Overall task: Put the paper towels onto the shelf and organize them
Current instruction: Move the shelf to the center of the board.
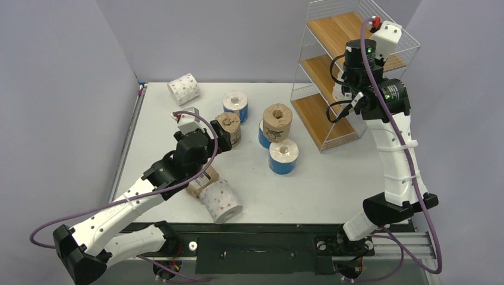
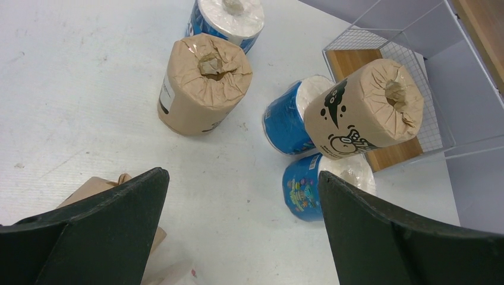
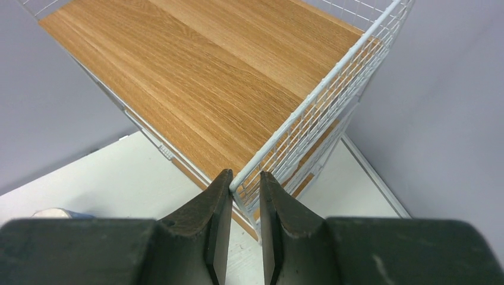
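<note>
Right gripper (image 3: 245, 176) jaws pinch the shelf (image 3: 196, 77) corner wire; hold it steady without tipping. Left gripper (image 2: 242, 174) jaws gape, empty

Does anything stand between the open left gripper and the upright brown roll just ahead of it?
Nothing visible does. In the left wrist view, only bare table lies between the left gripper and the brown roll. A blue roll stands behind the brown roll, out of the path.
</note>
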